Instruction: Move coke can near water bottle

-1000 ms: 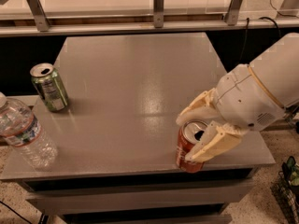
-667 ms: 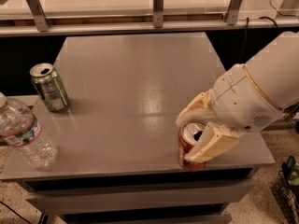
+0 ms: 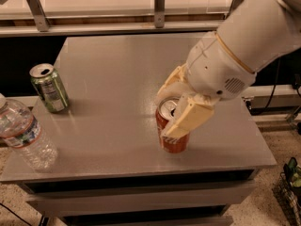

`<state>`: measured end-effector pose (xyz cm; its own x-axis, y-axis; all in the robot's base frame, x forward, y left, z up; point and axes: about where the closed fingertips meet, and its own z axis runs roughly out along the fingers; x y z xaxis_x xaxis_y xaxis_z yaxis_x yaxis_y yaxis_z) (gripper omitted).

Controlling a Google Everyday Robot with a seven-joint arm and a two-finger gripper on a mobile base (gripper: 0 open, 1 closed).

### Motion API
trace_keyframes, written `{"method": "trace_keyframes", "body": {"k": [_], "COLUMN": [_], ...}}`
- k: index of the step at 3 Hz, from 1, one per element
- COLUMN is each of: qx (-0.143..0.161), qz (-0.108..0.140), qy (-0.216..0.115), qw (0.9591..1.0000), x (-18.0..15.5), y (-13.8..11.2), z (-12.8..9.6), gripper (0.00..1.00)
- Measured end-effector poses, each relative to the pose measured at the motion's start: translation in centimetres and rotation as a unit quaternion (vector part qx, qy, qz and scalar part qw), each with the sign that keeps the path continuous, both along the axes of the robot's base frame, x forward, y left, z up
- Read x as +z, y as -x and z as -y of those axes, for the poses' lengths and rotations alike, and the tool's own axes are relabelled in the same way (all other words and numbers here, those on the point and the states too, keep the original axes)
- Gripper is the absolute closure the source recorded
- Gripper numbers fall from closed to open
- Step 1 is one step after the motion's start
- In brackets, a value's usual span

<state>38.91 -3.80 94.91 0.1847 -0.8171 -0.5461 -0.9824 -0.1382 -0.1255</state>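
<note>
Tabletop (image 3: 117, 79): gripper (image 3: 168, 115) tight around coke can (image 3: 175, 144).

The gripper (image 3: 172, 115) hangs over the front right part of a grey table (image 3: 117, 74), whose top catches a soft sheen and which has dark shelves below. Behind the gripper, metal posts (image 3: 159, 6) stand along a pale counter. To its lower right is speckled floor (image 3: 261, 199) with a wire basket (image 3: 288, 192).
</note>
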Motion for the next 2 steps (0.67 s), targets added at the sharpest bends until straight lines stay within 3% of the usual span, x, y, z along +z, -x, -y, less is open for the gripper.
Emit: {"method": "trace_keyframes", "body": {"k": [2], "qx": [0.033], "qz": [-0.009], "qy": [-0.043], "qw": [0.9985], "x": [3.8], "y": [-1.3], "z": [-6.8], "gripper": [1.00]}}
